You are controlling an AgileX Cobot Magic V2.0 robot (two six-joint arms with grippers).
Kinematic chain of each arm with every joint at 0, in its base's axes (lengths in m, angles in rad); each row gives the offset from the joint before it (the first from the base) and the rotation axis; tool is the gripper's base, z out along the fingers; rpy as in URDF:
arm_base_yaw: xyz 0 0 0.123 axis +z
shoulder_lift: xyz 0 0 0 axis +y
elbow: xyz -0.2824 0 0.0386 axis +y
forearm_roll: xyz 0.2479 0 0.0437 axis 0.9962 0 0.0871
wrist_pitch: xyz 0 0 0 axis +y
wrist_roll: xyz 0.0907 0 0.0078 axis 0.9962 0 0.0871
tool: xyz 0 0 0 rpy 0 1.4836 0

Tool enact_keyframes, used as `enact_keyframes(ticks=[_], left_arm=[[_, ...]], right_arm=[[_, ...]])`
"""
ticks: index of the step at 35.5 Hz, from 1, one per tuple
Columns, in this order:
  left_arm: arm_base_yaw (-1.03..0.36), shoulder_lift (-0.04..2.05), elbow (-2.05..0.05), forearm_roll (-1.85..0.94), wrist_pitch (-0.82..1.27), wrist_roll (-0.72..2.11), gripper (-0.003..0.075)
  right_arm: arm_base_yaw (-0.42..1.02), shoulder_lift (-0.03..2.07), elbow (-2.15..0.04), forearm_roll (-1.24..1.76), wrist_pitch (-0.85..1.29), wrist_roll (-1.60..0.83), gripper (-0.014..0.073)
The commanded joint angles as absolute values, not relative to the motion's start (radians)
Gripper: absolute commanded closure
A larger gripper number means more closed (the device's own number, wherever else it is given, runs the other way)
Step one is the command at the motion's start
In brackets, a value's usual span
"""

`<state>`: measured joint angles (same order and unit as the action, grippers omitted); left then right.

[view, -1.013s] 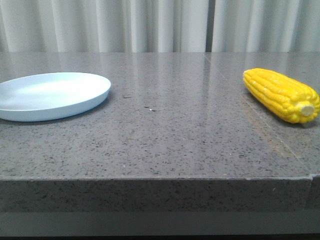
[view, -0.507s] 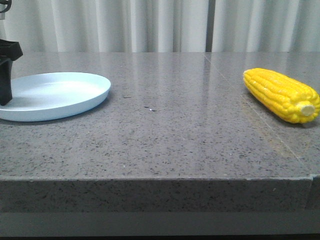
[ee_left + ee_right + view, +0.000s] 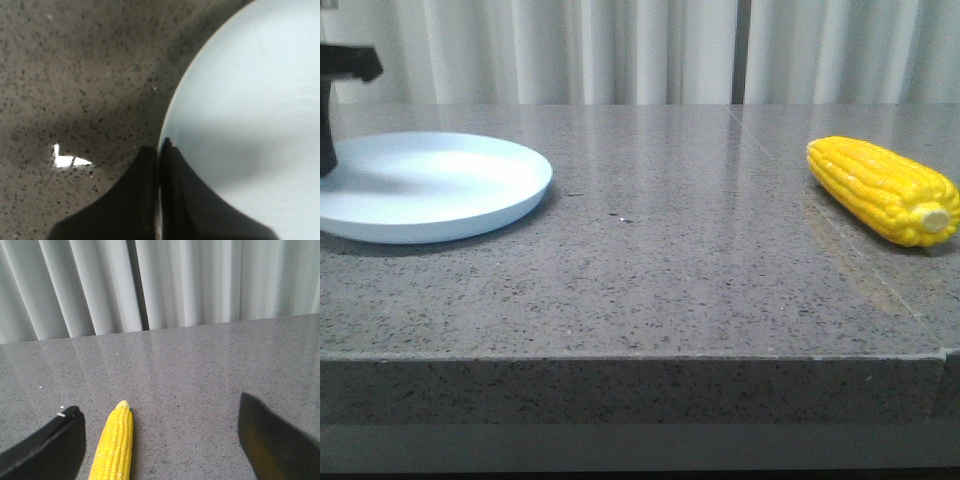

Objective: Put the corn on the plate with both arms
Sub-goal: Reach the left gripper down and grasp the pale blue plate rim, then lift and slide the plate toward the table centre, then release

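Pale pleated curtains (image 3: 620, 50) hung behind a grey speckled stone table (image 3: 670, 280), whose polished top ran from edge to edge in the front view. On its left side sat the plate (image 3: 440, 195), round, shallow and pale blue-white, and the left gripper (image 3: 159, 160) had hold of its rim. In the left wrist view the two dark fingers (image 3: 142, 200) stood pressed almost together with the thin edge of the plate pinched between them, one finger over the table and the other over the plate's inner surface. A shadow lay across the plate just beyond the fingertips. From the front only a black part of that arm showed at the left edge, above and beside the plate.

The corn (image 3: 882, 190) lay well apart from the plate, far over on the right side of the table, bright yellow with rows of kernels, its pale stub end turned toward the camera. In the right wrist view the right gripper (image 3: 160, 440) was spread wide, its two black fingers (image 3: 45, 447) standing at either side with nothing held between them. The corn (image 3: 115, 445) lay on the table in the gap between those fingers, close beside one of them and clear of the other, its pointed tip aimed away toward the curtains. Neither finger touched it.
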<state>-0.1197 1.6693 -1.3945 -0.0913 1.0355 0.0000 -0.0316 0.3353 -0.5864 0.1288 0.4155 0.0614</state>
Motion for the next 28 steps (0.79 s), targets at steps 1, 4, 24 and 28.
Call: enact_keyframes(ticks=[1, 4, 24, 28], left_arm=[[-0.125, 1.595, -1.507, -0.169, 1.052, 0.027, 0.0741], [-0.136, 1.595, -1.59, -0.273, 1.107, 0.055, 0.0741], [-0.363, 1.824, -1.625, -0.353, 1.039, 0.055, 0.062], [-0.36, 1.824, -1.657, -0.346, 1.065, 0.055, 0.0358]], right_arm=[[-0.035, 0.35, -0.623, 0.128, 0.335, 0.05, -0.0049], [-0.035, 0.35, -0.623, 0.128, 0.335, 0.05, -0.0049], [-0.035, 0.35, -0.623, 0.128, 0.335, 0.05, -0.0049], [-0.035, 0.35, -0.623, 0.128, 0.335, 0.05, -0.0049]])
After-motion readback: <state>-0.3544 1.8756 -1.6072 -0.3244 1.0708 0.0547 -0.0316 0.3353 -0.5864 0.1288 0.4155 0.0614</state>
